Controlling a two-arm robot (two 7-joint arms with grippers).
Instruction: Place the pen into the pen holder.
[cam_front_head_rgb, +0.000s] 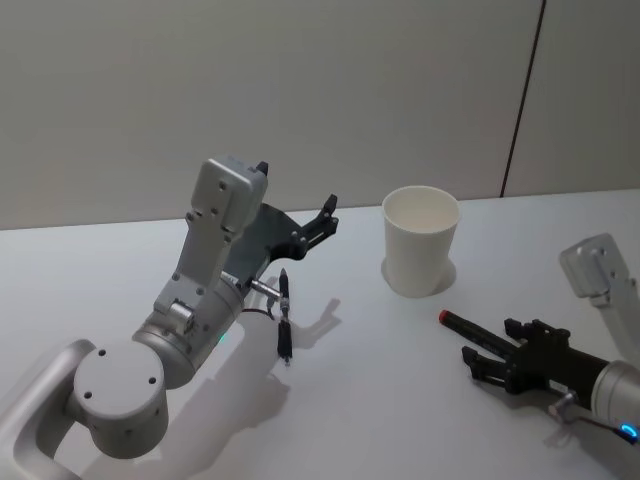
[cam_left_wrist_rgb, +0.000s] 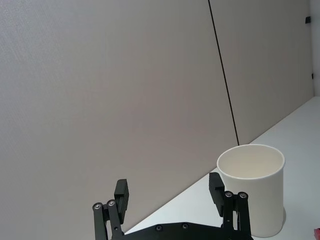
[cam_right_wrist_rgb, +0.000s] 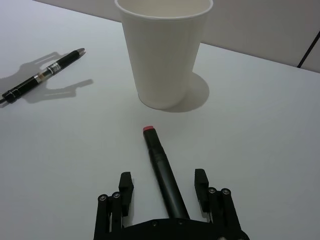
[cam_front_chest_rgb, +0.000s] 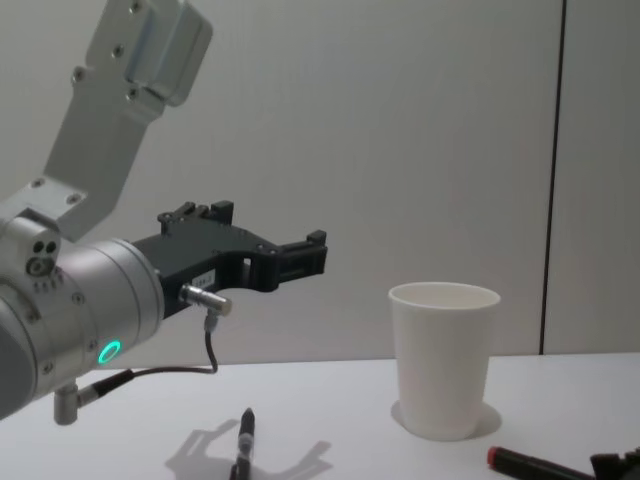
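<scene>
A black pen with a red end (cam_right_wrist_rgb: 161, 165) lies on the white table just in front of the white paper cup pen holder (cam_front_head_rgb: 421, 240). My right gripper (cam_right_wrist_rgb: 163, 182) rests low at the table, open, with one finger on each side of this pen's rear part and a gap on both sides; the same pen (cam_front_head_rgb: 468, 328) and gripper (cam_front_head_rgb: 490, 346) appear at the right in the head view. A second, slimmer black pen (cam_front_head_rgb: 284, 316) lies to the left of the pen holder. My left gripper (cam_front_head_rgb: 322, 218) hangs open and empty above that slim pen, pointing toward the pen holder (cam_left_wrist_rgb: 252, 190).
The grey wall stands close behind the table's far edge. Bare table surface (cam_front_head_rgb: 380, 400) stretches between the two pens and in front of the cup. My left arm's elbow (cam_front_head_rgb: 120, 395) fills the lower left of the head view.
</scene>
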